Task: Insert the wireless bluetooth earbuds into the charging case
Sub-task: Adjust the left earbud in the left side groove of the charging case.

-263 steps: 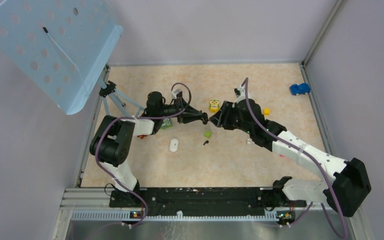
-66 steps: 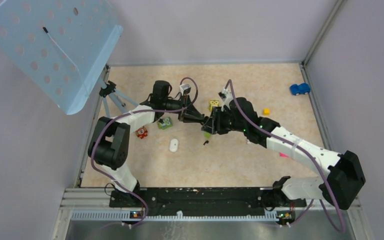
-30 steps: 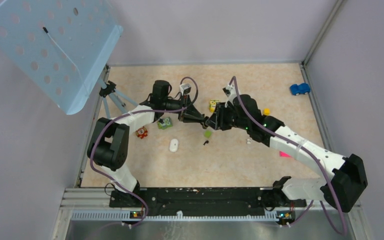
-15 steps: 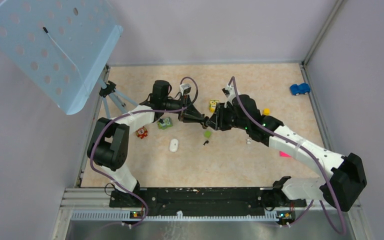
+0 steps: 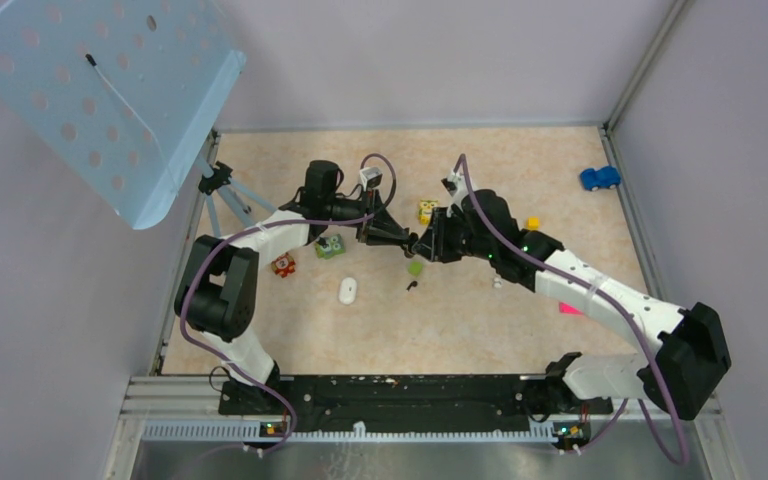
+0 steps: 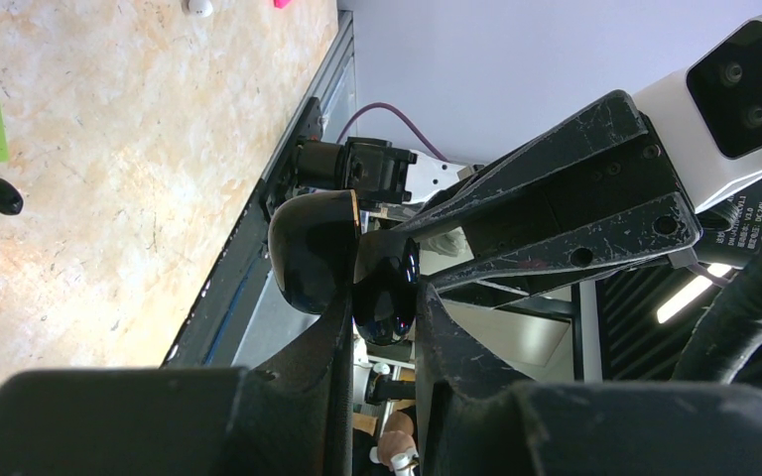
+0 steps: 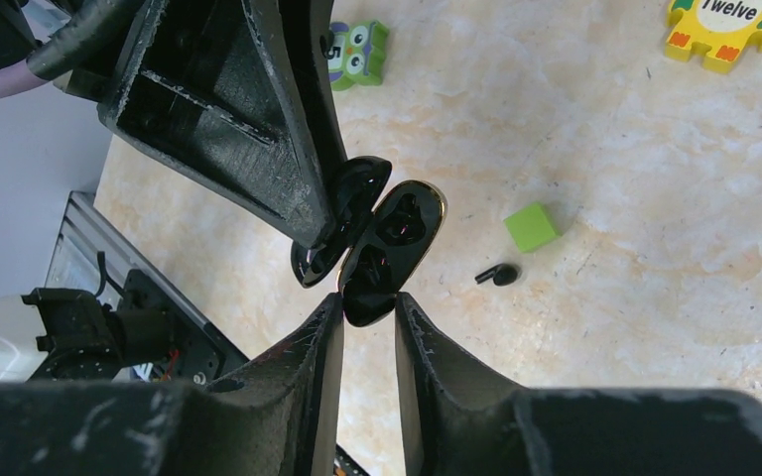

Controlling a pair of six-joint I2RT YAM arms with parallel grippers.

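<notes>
The surface [image 5: 460,330] is a pale, marbled beige sheet boxed in by plain lilac walls [image 5: 410,60]. A perforated blue panel [image 5: 100,100] tilts over the far left corner on a small tripod [image 5: 222,185]. Small toys lie scattered about: a blue car [image 5: 599,178] far right, a yellow number piece [image 5: 427,211], a green owl block [image 5: 332,246], a white oval object [image 5: 347,291] and a green cube [image 5: 415,268]. Both arms reach in and meet above the middle of the surface, holding the glossy black charging case [image 7: 387,243] in the air with its two halves hinged apart. The left claw [image 6: 381,312] is nearly closed, clamped on the plain half. The right claw [image 7: 367,305] has its fingers drawn in narrowly, pinching the end of the gold-rimmed half from both sides. One black earbud [image 5: 411,286] lies on the surface just on the near side of the green cube, close to it but not touching. It sits below the meeting claws and a little nearer the arm bases, clear of both. The inside of the case is too dark to read.
</notes>
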